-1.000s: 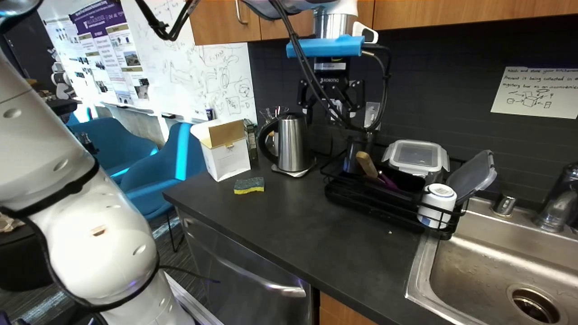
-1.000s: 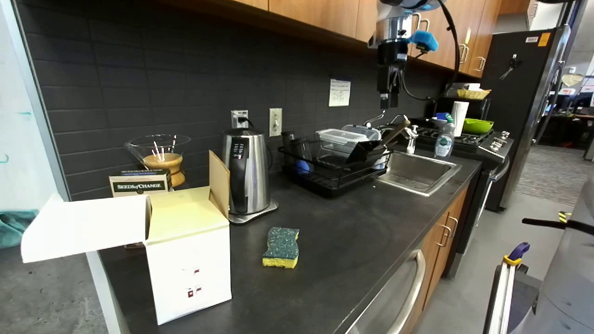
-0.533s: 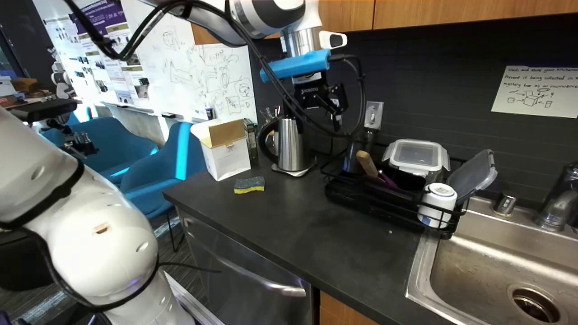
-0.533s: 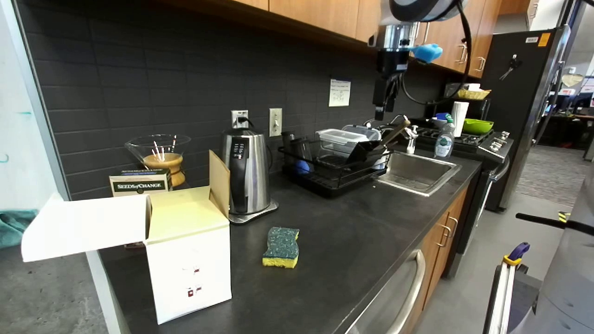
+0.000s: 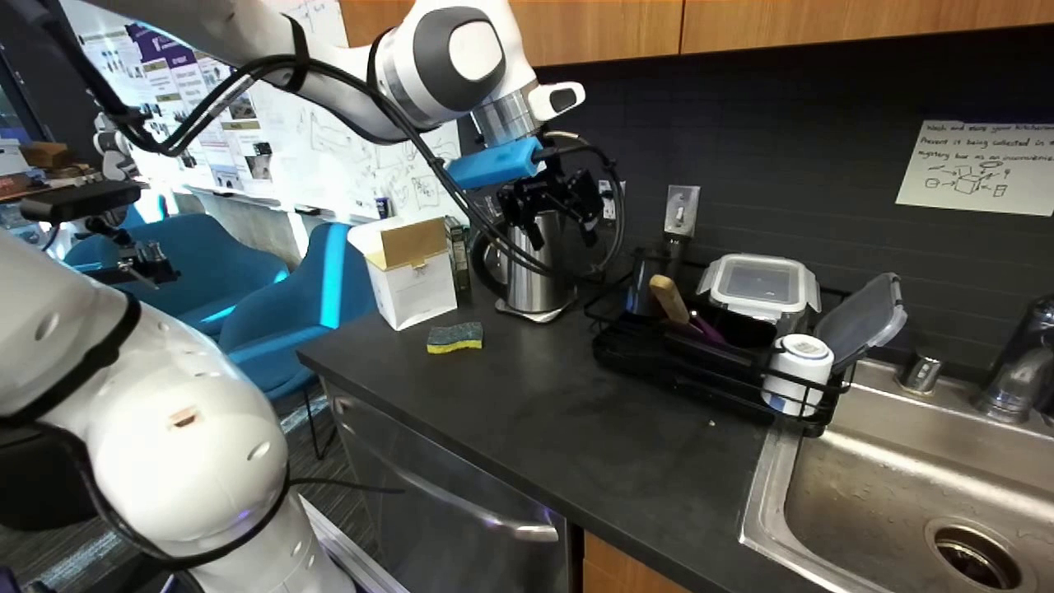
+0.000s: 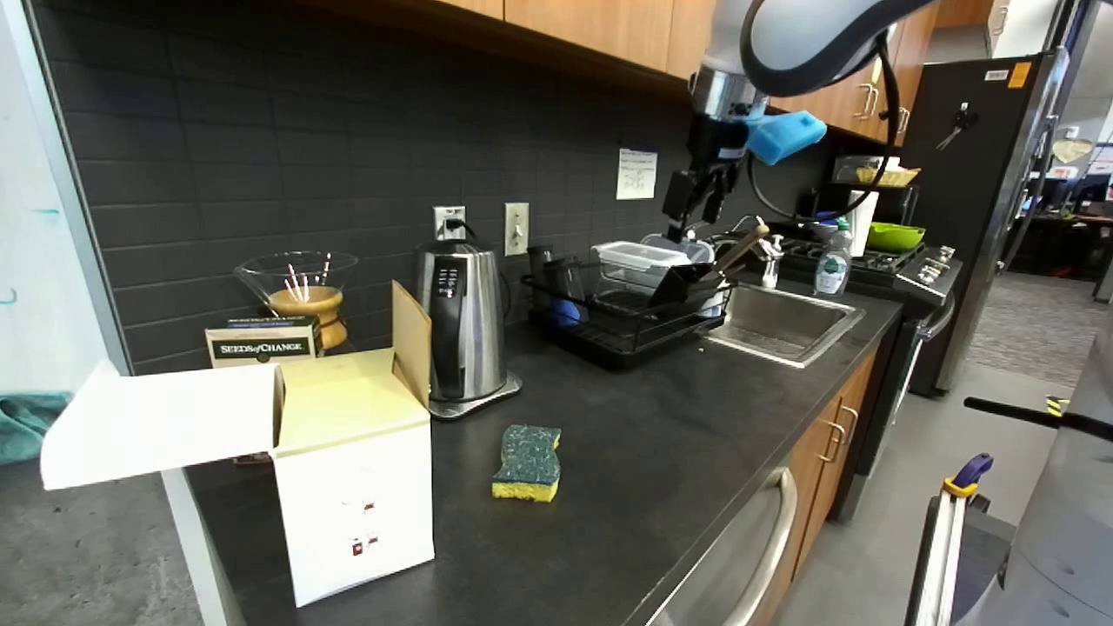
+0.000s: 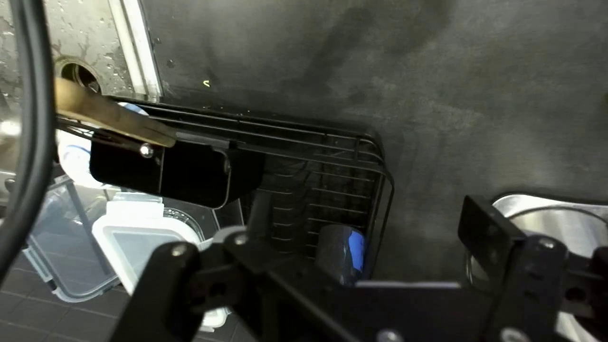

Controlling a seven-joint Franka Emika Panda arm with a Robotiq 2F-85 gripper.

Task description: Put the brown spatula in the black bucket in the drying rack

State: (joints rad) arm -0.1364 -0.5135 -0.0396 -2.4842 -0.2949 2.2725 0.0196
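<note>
Brown spatula (image 7: 116, 115) sits tilted, wooden handle jutting past the rim of the black bucket (image 7: 194, 175), itself in the drying rack (image 5: 659, 372); blade hidden, so which compartment takes it cannot be told. Pincer (image 6: 693, 224) hangs above the rack, apart from the handle, spread wide and holding nothing. Placing step looks done; next move likely calls for backing off upward, minding that the looped cable (image 7: 42, 109) does not catch the handle. Sharing the rack: clear container (image 5: 762, 284), white mug (image 5: 797, 371). The rack stands on a dark countertop (image 6: 626, 417), steel sink (image 5: 873, 486) just beside one end; near the other, a kettle (image 6: 469, 322), then a sponge (image 6: 529, 461) and open white box (image 6: 356, 513). Beyond: blue chairs (image 5: 288, 305), scribbled whiteboard (image 5: 329, 181); wooden cabinets (image 6: 591, 30) overhead.
</note>
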